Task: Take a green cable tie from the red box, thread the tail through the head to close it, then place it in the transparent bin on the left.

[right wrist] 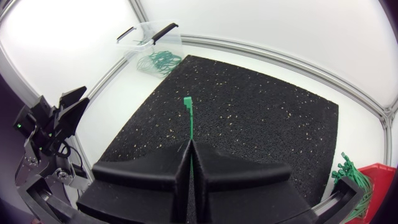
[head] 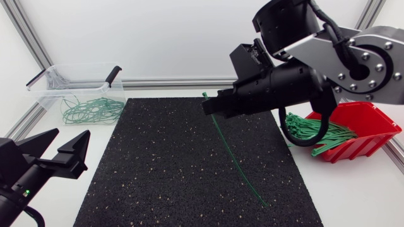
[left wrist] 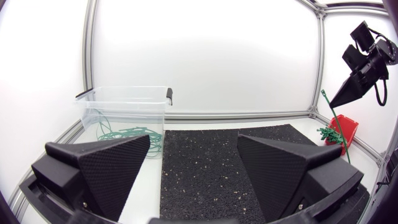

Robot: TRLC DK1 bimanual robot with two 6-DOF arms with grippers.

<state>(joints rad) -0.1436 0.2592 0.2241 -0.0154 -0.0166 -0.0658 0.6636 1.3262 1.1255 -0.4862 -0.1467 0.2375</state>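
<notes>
Right jaws pinched shut on one green cable tie (head: 237, 155), its square head poking out ahead and its thin tail slanting down toward the speckled black rubber mat (head: 158, 176). Left jaws gape wide, empty, over the white tabletop (head: 353, 195). Red box (head: 379, 120) of loose ties to the right, clear plastic bin (head: 76, 85) rear-left.

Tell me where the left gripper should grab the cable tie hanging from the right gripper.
Take the free tail, low down, coming from the left. The right gripper is shut on the cable tie just behind its head, leaving the long tail slanting down over the mat, likely easiest for the open left gripper.
</notes>
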